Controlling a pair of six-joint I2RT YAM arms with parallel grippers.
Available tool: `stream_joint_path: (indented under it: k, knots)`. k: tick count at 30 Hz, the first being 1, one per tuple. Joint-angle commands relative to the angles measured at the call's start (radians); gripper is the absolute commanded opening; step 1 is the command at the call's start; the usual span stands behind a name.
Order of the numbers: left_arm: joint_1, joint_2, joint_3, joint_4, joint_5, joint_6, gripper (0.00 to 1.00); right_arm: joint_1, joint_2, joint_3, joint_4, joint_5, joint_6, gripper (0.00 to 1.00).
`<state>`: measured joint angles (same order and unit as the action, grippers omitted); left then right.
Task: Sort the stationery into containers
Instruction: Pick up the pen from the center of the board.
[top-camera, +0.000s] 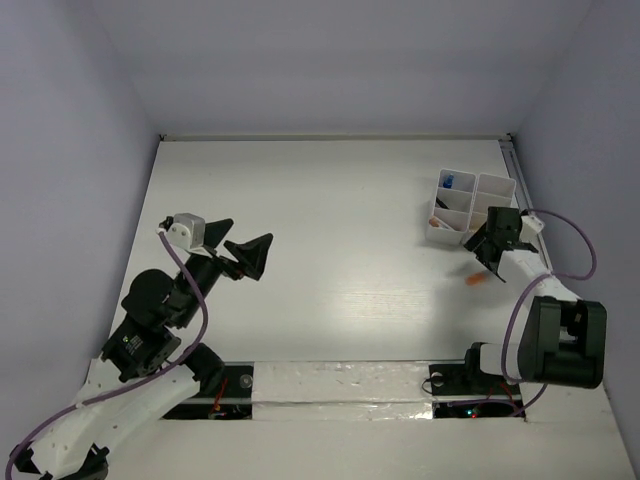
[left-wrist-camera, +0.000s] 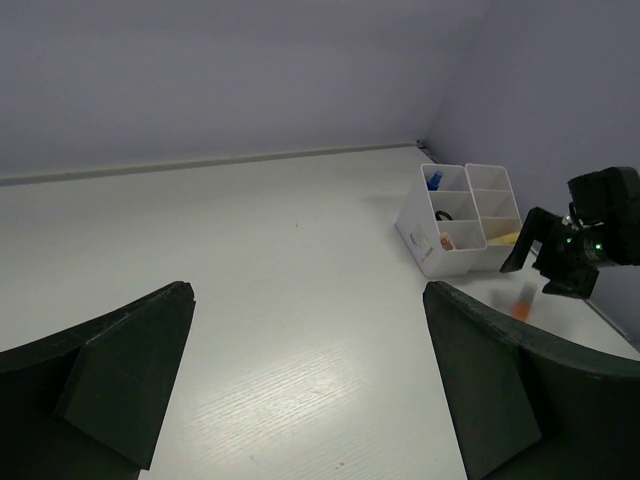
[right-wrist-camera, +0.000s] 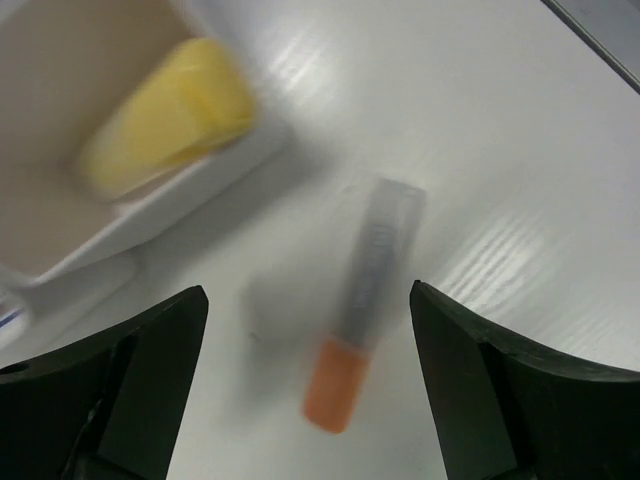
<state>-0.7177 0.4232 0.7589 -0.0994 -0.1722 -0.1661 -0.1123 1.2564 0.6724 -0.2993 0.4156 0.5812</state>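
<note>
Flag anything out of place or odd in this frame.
An orange-capped marker is outside the white organizer tray, just beside it, beneath the open right gripper. It looks blurred, so I cannot tell whether it is lying on the table or falling.

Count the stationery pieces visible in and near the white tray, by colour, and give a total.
Orange-capped marker, outside the tray: 1
Yellow piece, in a compartment: 1
Blue piece, in a compartment: 1
Black piece, in a compartment, partly hidden: 1
Pinkish piece, in a compartment: 1
Total: 5
</note>
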Motion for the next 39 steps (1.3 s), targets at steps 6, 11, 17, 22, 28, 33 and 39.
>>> stream_joint_path:
  k: [6, 11, 17, 22, 28, 33, 39]
  knots:
    - [0.006, -0.064, -0.009, 0.055, 0.031, -0.003, 0.99, -0.167, 0.104, 0.044, -0.024, -0.018, 0.034, 0.86]
    - [0.006, -0.069, -0.012, 0.059, 0.060, -0.007, 0.99, -0.167, 0.178, 0.088, -0.028, -0.038, 0.022, 0.82]
    - [0.006, -0.081, -0.012, 0.059, 0.056, -0.004, 0.99, -0.177, 0.221, 0.118, -0.041, -0.043, 0.035, 0.72]
    - [0.006, -0.087, -0.013, 0.058, 0.051, -0.003, 0.99, -0.178, 0.239, 0.128, -0.057, -0.047, 0.037, 0.54]
    - [0.006, -0.089, -0.013, 0.056, 0.046, -0.004, 0.99, -0.178, 0.265, 0.133, -0.089, -0.060, 0.020, 0.36]
    - [0.006, -0.089, -0.013, 0.056, 0.042, -0.003, 0.99, -0.178, 0.207, 0.101, -0.074, -0.070, 0.026, 0.19]
    - [0.006, -0.075, -0.015, 0.056, 0.046, -0.004, 0.99, -0.178, 0.017, 0.044, -0.044, -0.147, 0.031, 0.10]
